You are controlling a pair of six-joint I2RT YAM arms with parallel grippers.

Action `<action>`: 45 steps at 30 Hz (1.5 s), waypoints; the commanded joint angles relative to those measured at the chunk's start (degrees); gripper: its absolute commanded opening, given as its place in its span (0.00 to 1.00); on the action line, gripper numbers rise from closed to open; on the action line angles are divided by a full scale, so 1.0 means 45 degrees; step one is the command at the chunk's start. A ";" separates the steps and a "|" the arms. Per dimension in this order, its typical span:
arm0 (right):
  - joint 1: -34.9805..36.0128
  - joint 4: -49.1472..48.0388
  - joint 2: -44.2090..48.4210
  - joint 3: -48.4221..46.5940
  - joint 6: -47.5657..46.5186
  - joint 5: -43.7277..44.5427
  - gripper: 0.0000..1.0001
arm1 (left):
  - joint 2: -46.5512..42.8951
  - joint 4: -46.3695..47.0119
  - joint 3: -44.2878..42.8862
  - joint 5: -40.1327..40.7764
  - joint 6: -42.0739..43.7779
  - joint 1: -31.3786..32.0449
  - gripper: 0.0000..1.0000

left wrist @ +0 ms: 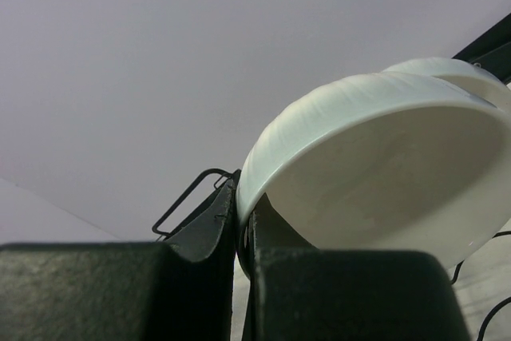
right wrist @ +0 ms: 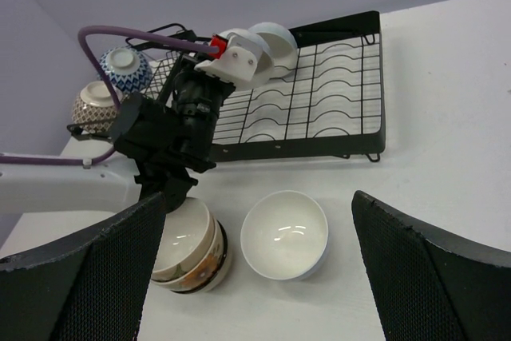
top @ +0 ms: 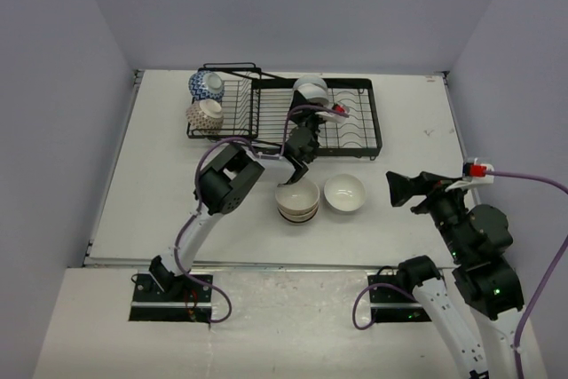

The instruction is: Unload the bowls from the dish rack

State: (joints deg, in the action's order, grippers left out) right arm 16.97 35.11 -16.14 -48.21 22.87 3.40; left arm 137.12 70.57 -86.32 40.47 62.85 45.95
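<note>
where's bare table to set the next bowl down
Free: table left of the left arm, in front of the small section of the dish rack; right of the rack. Crowded: between rack front and the stacked bowls and lone white bowl.

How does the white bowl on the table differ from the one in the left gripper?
The table bowl sits upright, mouth up, untouched; the gripped bowl is tipped on edge at the dish rack, its rim pinched by the left gripper. Both are plain white.
</note>
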 commanded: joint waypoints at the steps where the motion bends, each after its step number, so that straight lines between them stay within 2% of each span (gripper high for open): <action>1: -0.0002 -0.0362 -0.0260 0.0126 -0.0239 -0.0208 0.99 | -0.1525 0.1858 -0.0173 0.0225 0.0135 0.0139 0.00; 8: -0.0002 -0.0381 -0.0416 0.0127 -0.0259 -0.0189 0.99 | -0.2520 0.1526 0.0081 0.0752 -0.0236 0.0412 0.00; 11: -0.0002 -0.0381 -0.0670 0.0048 -0.0181 -0.0150 0.99 | -0.3301 0.0456 -0.0073 0.1259 -0.1051 0.0802 0.00; 13: -0.0002 -0.0362 -0.0846 -0.0029 -0.0045 -0.0130 0.99 | -0.4021 -0.2912 -0.0560 0.1514 -0.2163 0.0959 0.00; 14: -0.0002 -0.0381 -0.0905 -0.0049 0.0014 -0.0034 0.99 | -0.4277 -0.3913 -0.0930 0.1670 -0.2827 0.1037 0.00; 15: -0.0002 -0.0362 -0.0963 -0.0069 0.0092 0.0006 0.99 | -0.4608 -0.4774 -0.0992 0.1690 -0.4207 0.1212 0.00; 16: -0.0002 -0.0400 -0.1080 -0.0108 0.0286 0.0026 0.99 | -0.4940 -0.7064 -0.1147 0.1594 -0.5013 0.1330 0.00; 17: -0.0002 -0.0478 -0.1158 -0.0127 0.0365 0.0045 0.99 | -0.5504 -0.8209 -0.1690 0.1651 -0.5814 0.1408 0.00; 18: -0.0021 -0.0537 -0.1236 -0.0128 0.0444 -0.0051 0.99 | -0.5781 -1.0811 -0.2063 0.1729 -0.7640 0.1602 0.00; 20: -0.0002 -0.0771 -0.1626 -0.0225 0.0697 -0.0149 0.99 | -0.6388 -1.3578 -0.3482 0.1748 -0.9621 0.1818 0.00; 21: -0.0002 -0.0888 -0.1860 -0.0245 0.0795 -0.0343 0.99 | -0.6466 -1.7188 -0.4227 0.1595 -1.1893 0.1839 0.00; 22: -0.0002 -0.1237 -0.2442 -0.0245 0.0854 -0.0500 0.99 | -0.6544 -1.8867 -0.4989 0.1226 -1.3095 0.1858 0.00; 23: -0.0002 -0.1240 -0.2816 -0.0361 0.0893 -0.0559 0.99 | -0.6642 -2.0102 -0.5944 0.0777 -1.5079 0.1858 0.00; 24: 0.0017 -0.1221 -0.3206 -0.0710 0.0932 -0.0599 0.99 | -0.6798 -2.1719 -0.6128 -0.0445 -1.5699 0.1878 0.00; 27: 0.0328 -0.1279 -0.4185 -0.1355 0.0952 -0.0113 0.99 | -0.7714 -2.3002 -0.5683 -0.2363 -1.7654 0.1917 0.00; 29: 0.0621 -0.1183 -0.4788 -0.1785 0.0835 0.0434 0.99 | -0.8535 -2.2850 -0.4729 -0.3266 -1.8415 0.1917 0.00; 32: 0.1889 -0.0519 -0.5938 -0.2879 0.0542 0.2266 0.98 | -0.8908 -2.2966 -0.4392 -0.4262 -1.8848 0.1956 0.00; 34: 0.2478 -0.0381 -0.6488 -0.3465 0.0387 0.2643 0.95 | -0.8947 -2.3005 -0.4314 -0.4772 -1.9005 0.1995 0.00; 35: 0.2517 -0.0342 -0.6762 -0.3622 0.0347 0.2546 0.89 | -0.8967 -2.3005 -0.4294 -0.4871 -1.9064 0.2111 0.00; 40: 0.2693 -0.0420 -0.7681 -0.3936 0.0386 0.2877 0.77 | -0.9084 -2.3122 -0.3903 -0.4618 -1.9181 0.2327 0.00; 43: 0.2693 -0.0225 -0.8403 -0.4014 0.0289 0.3150 0.61 | -0.9182 -2.3025 -0.3727 -0.4754 -1.9201 0.2366 0.00; 44: 0.2693 -0.0167 -0.8599 -0.4014 0.0288 0.3209 0.44 | -0.9182 -2.3006 -0.3708 -0.4793 -1.9201 0.2385 0.00; 45: 0.2713 -0.0186 -0.8755 -0.3995 0.0288 0.3306 0.37 | -0.9182 -2.2947 -0.3727 -0.4832 -1.9201 0.2405 0.00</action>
State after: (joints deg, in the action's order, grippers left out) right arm 28.77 33.21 -53.63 -64.73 24.73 14.44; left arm 97.65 -35.97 -102.26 20.14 -21.52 56.62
